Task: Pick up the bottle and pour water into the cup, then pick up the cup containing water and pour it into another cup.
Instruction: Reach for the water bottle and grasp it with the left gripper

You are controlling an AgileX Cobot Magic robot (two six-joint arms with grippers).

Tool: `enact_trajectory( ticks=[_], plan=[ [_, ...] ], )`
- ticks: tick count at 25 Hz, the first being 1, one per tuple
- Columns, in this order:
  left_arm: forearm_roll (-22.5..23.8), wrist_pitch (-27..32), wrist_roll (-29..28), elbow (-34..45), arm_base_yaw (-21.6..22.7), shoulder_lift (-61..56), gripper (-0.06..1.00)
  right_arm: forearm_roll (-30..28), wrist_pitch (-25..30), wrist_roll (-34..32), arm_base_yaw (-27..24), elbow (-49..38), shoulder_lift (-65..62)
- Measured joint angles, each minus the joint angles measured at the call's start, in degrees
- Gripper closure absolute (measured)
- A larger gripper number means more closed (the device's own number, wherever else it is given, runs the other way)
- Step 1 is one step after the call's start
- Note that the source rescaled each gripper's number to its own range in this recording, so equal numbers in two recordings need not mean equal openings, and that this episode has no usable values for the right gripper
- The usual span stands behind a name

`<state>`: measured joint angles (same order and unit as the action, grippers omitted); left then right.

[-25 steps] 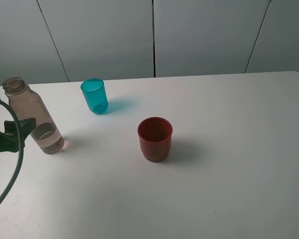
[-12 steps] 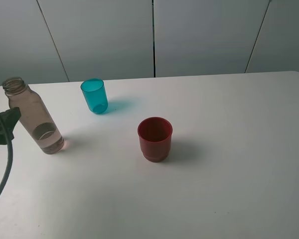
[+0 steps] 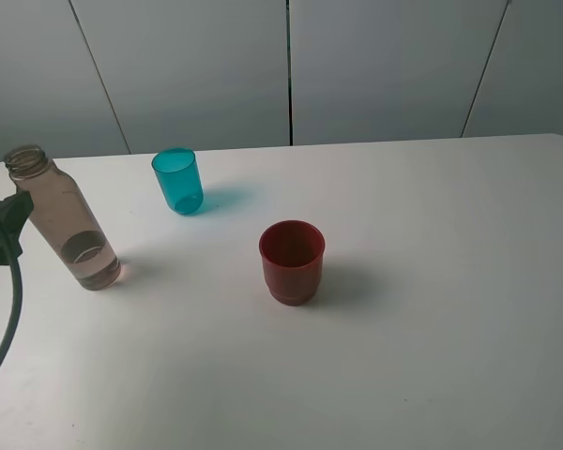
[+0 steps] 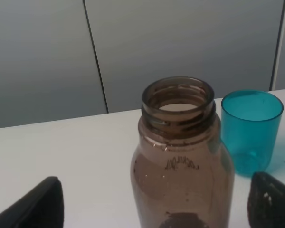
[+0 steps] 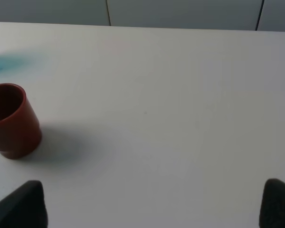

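Bottle (image 3: pixel 64 220) upright near bench (image 3: pixel 432 309) left edge, a little water inside. Left claw (image 4: pixel 154 204) wide open, straddling bottle, not gripping. Teal cup (image 3: pixel 178 181) just behind, red cup (image 3: pixel 292 261) mid-bench. Right claw (image 5: pixel 149 206) wide open, empty.

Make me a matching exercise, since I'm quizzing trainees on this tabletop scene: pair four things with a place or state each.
Things:
1. tall see-through smoky grey-brown plastic bottle
2. small translucent teal plastic tumbler
3. opaque dark red plastic cup
4. left gripper

Places or states:
A. near the middle of the white table
B. open, one finger on each side of the bottle
C. capless, a little water at the bottom
D. farthest back of the three vessels

Pairs: 1-C; 2-D; 3-A; 4-B
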<state>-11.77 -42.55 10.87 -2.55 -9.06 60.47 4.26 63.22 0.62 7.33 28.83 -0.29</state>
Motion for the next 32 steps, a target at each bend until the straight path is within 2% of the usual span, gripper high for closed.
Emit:
enact_trajectory(
  ticks=[14, 23, 32],
  plan=[
    [0.7, 0.0, 0.2, 0.0, 0.0, 1.1, 0.00, 0.0, 0.0, 0.0, 0.0, 0.0, 0.0],
    [2.2, -1.1, 0.9, -3.2, 0.0, 11.5, 0.00, 0.0, 0.0, 0.0, 0.0, 0.0, 0.0],
    [4.5, -2.9, -1.1, -7.4, 0.0, 20.9, 0.00, 0.0, 0.0, 0.0, 0.0, 0.0, 0.0]
  ],
)
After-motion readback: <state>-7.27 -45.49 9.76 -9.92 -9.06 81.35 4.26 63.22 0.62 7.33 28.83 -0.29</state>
